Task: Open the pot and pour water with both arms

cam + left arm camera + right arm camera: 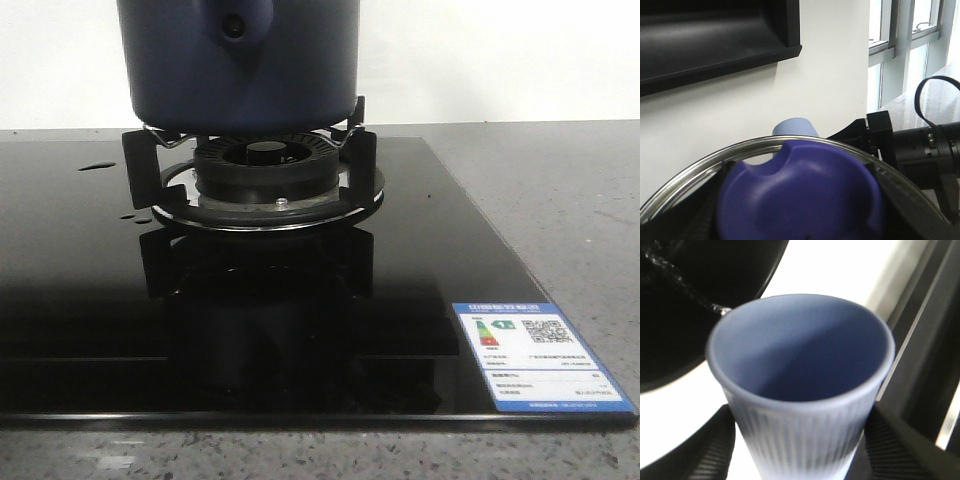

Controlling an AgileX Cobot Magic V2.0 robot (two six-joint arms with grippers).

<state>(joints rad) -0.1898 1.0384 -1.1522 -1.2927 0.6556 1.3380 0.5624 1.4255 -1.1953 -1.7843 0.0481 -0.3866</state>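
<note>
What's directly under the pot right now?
The pot sits on the burner's black pan support. Beneath it the ringed burner head shows, with no flame visible, on the black glass cooktop. The pot's underside itself is hidden.

surface: grey speckled countertop [540, 180] | on it: black glass gas hob [90, 300]

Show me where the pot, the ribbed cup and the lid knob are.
pot [180, 70], front view, its smooth dark side wall.
ribbed cup [800, 355], right wrist view, its inner wall.
lid knob [805, 195], left wrist view, its purple top.
</note>
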